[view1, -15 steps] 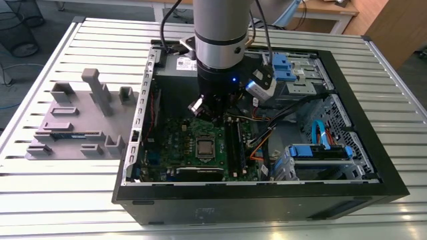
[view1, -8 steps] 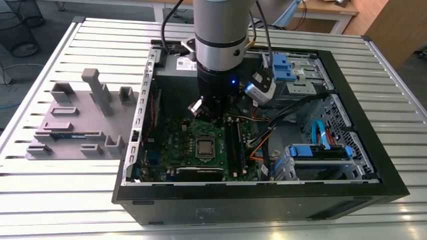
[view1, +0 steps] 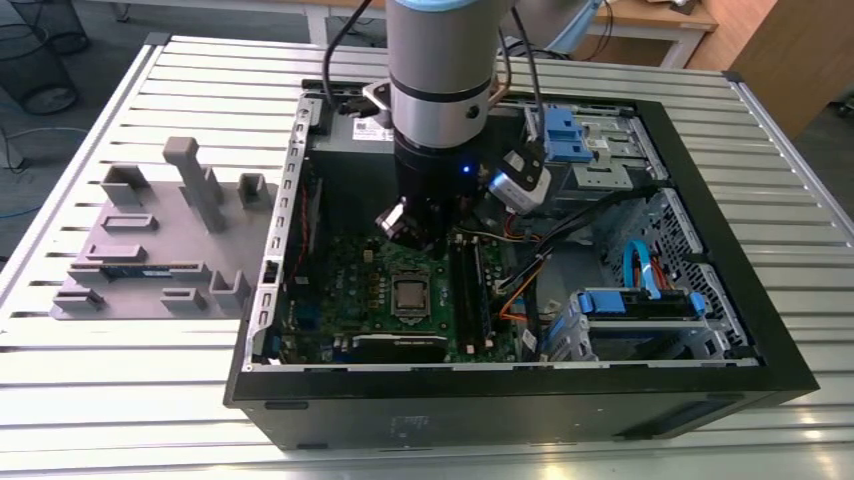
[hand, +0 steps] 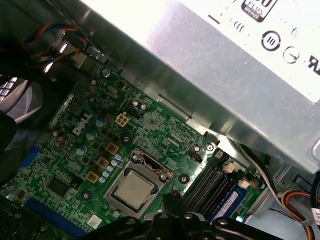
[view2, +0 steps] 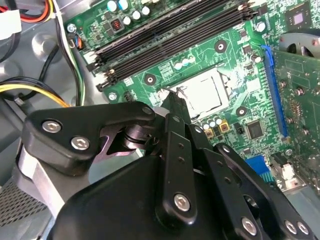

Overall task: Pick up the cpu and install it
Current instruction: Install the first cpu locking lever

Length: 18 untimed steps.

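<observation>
The cpu (hand: pixel 134 190) is a small silver square lying flat in the socket frame (hand: pixel 150 166) in the middle of the green motherboard (hand: pixel 90 145). It is also visible in the second wrist view as the cpu (view2: pixel 203 95) and in the exterior view as the cpu (view1: pixel 408 293). My gripper (view1: pixel 408 232) hangs inside the open computer case, a little above the board and just beside the socket. Its black fingers look shut together with nothing between them, as the gripper (view2: pixel 175 102) and the gripper (hand: pixel 172 201) appear in both wrist views.
Black memory slots (view2: pixel 170 35) run beside the socket. A metal power supply (hand: pixel 240 75), loose cables (view2: pixel 35 92) and blue drive brackets (view1: pixel 641 305) crowd the case. An expansion card (view2: pixel 300 90) stands near the board. A grey tray (view1: pixel 147 300) holding a memory stick (view1: pixel 127 270) lies at the exterior view's left.
</observation>
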Available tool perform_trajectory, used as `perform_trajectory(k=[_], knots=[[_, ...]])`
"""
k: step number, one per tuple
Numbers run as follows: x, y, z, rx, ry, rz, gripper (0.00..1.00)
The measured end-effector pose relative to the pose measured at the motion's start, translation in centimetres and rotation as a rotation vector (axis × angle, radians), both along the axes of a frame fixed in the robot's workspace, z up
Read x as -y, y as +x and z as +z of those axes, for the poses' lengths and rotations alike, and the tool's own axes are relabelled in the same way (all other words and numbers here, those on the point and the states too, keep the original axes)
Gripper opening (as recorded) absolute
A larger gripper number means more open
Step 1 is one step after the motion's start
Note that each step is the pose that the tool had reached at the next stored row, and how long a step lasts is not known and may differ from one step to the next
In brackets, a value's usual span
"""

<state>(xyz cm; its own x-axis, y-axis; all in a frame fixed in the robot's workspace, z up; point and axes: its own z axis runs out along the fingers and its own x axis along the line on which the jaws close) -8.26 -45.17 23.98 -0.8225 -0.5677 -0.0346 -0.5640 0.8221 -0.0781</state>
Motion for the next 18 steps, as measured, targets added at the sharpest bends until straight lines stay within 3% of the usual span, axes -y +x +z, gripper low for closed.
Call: perform_trajectory(k=[8, 18], knots=[[1.03, 0.0, -0.56, 0.0, 0.0, -0.01, 0.11], [1.49, 0.01, -1.86, 0.0001, 0.0, -0.04, 0.11]])
